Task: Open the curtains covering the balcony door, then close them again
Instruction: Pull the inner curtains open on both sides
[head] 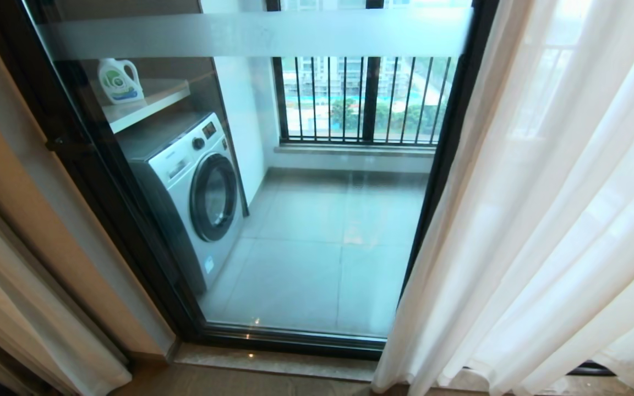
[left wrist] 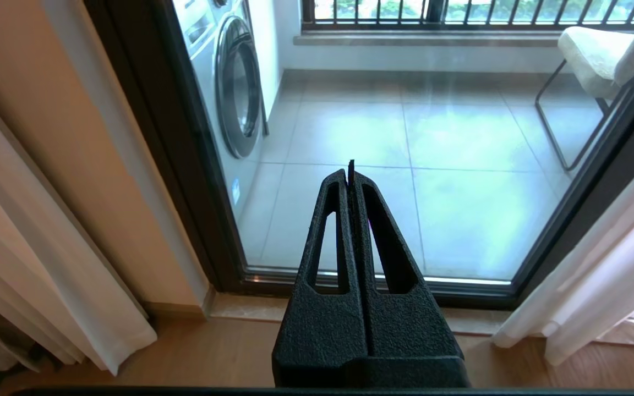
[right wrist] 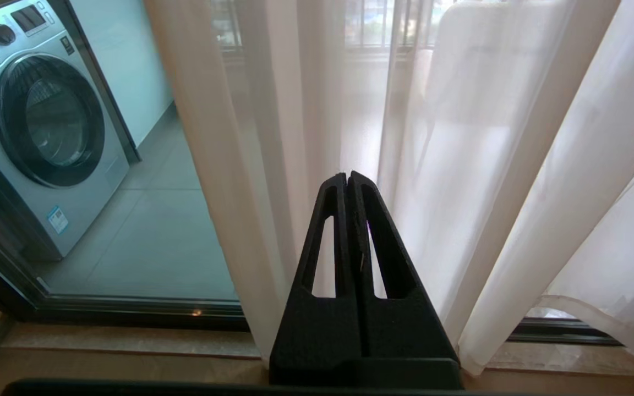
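The sheer white curtains [head: 537,220] hang bunched in pleats at the right side, their hem near the sill. To their left the balcony door [head: 317,220] stands uncovered, glass in a slim black frame with a frosted band across the top. Neither arm shows in the head view. My left gripper [left wrist: 349,175] is shut and empty, pointing at the bare glass. The right gripper [right wrist: 346,177] is shut and empty too, pointing at the curtains [right wrist: 460,165] just in front of it, apart from the fabric as far as I can see.
Thick beige drapes [head: 25,308] hang at the far left beside a tan wall. Behind the glass stand a washing machine [head: 196,192], a detergent bottle [head: 120,81] on a shelf, a black railing [head: 361,99] and a chair [left wrist: 592,55]. A stone sill [head: 273,363] meets the wood floor.
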`<state>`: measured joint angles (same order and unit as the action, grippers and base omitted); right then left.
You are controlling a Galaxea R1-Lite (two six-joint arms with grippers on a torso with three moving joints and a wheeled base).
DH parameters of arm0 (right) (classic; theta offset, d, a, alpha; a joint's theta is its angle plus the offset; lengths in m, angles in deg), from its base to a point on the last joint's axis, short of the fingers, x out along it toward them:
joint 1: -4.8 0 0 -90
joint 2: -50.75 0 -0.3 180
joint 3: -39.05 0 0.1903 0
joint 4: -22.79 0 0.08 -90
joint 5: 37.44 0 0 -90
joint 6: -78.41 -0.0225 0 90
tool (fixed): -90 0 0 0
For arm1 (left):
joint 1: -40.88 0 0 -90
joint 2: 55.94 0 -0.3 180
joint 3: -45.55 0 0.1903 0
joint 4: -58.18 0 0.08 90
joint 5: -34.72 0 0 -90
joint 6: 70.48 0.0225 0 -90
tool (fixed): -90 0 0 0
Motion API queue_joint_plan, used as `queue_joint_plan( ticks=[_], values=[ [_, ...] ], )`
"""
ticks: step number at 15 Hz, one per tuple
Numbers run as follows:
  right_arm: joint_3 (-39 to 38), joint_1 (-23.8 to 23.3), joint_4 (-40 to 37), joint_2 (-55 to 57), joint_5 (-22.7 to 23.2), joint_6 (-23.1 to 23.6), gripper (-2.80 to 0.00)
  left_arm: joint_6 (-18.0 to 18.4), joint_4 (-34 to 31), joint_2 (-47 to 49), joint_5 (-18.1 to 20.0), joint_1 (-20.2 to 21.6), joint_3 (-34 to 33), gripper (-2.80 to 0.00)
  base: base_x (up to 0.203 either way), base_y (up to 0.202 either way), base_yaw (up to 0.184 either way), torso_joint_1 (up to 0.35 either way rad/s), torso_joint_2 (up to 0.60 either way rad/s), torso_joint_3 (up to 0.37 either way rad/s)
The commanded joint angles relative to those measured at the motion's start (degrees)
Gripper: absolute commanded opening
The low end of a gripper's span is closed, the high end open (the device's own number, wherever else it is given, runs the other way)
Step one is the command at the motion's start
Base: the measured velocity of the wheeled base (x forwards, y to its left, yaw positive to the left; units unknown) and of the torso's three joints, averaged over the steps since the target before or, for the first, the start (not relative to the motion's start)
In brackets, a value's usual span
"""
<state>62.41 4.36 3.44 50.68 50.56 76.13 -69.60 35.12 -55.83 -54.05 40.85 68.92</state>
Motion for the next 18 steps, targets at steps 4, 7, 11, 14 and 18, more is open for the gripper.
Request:
queue_joint_plan(
  ticks=[4,7,11,14,18],
  values=[
    [0.0,0.0,0.02,0.07,-0.02,-0.01,-2.8,0.0,0.05,-0.02,0.0,0.02,0.0,-2.8,0.0,-0.189,0.002,0.0,0.0,0.001],
    [0.0,0.0,0.02,0.07,-0.02,-0.01,-2.8,0.09,0.05,-0.02,0.0,-0.04,0.0,-2.8,0.0,-0.174,0.001,0.001,0.0,0.002],
    [0.0,0.0,0.11,0.07,0.06,-0.01,-2.8,-0.25,0.05,-0.02,-0.09,0.01,0.0,-2.8,0.0,-0.019,-0.001,0.0,0.0,0.001],
    [0.0,0.0,0.11,0.07,-0.02,-0.01,-2.8,-0.26,0.05,-0.02,-0.09,-0.06,0.0,-2.8,0.0,0.0,0.0,0.0,0.0,0.0],
    [0.0,0.0,0.11,0.07,0.07,-0.01,-2.8,-0.26,0.05,-0.02,-0.09,0.02,0.0,-2.8,0.0,0.0,0.0,0.0,0.0,0.0]
  ],
)
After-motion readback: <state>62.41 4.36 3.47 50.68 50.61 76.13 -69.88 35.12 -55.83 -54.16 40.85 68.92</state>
